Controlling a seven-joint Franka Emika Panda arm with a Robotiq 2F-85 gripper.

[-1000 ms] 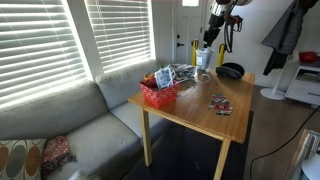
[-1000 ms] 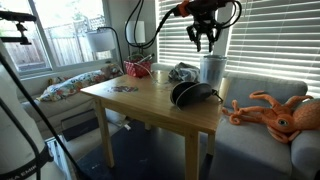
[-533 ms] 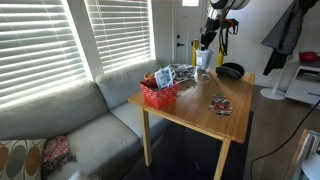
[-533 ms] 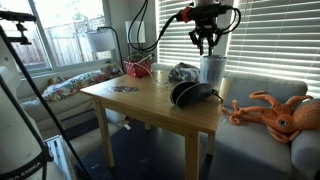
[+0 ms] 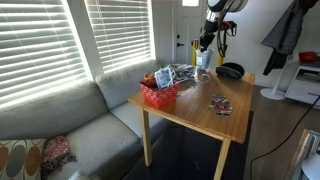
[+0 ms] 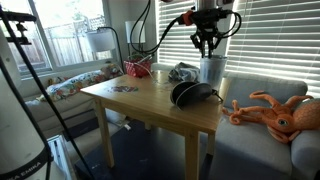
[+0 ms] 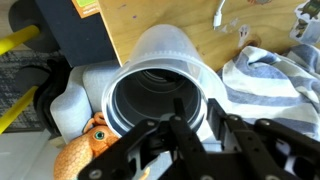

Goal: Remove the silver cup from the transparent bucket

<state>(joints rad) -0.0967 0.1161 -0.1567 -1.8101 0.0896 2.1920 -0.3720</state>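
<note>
Counter [image 5: 200,112]: wooden, beside a grey sofa [image 5: 60,125] under window blinds.

Bucket [image 7: 165,48]: upright near the counter's far edge, pale translucent wall, mouth open upward. Also seen in both exterior views [image 5: 203,61] [image 6: 212,70].

Cup [image 7: 158,105]: inside the bucket, upright; its dark round mouth fills most of the bucket's opening in the wrist view. It cannot be made out through the wall in the exterior views.

Gripper [image 7: 200,140]: directly above the bucket, pointing down, fingers [image 7: 150,150] mostly closed, still closing and holding nothing. In both exterior views it hangs just over the rim [image 5: 205,42] [image 6: 207,45]; whether it touches the rim cannot be told.

Cloth [image 7: 270,85] [image 5: 183,73]: crumpled, grey and white, lying just beside the bucket, between it and the basket.

Basket [image 5: 158,94]: red mesh, holding small items, at the counter's window-side corner, apart from the bucket.

Case [image 5: 231,71]: black, round, on the bucket's other side, near it.

Small flat item [image 5: 220,104]: patterned, lying well apart from the bucket toward the counter's middle.

Plush octopus [image 6: 280,112] [image 7: 80,155]: orange, on the sofa past the counter's end; also visible in the wrist view below the bucket.

Cable [image 7: 220,15]: white, on the counter in front of the bucket.
</note>
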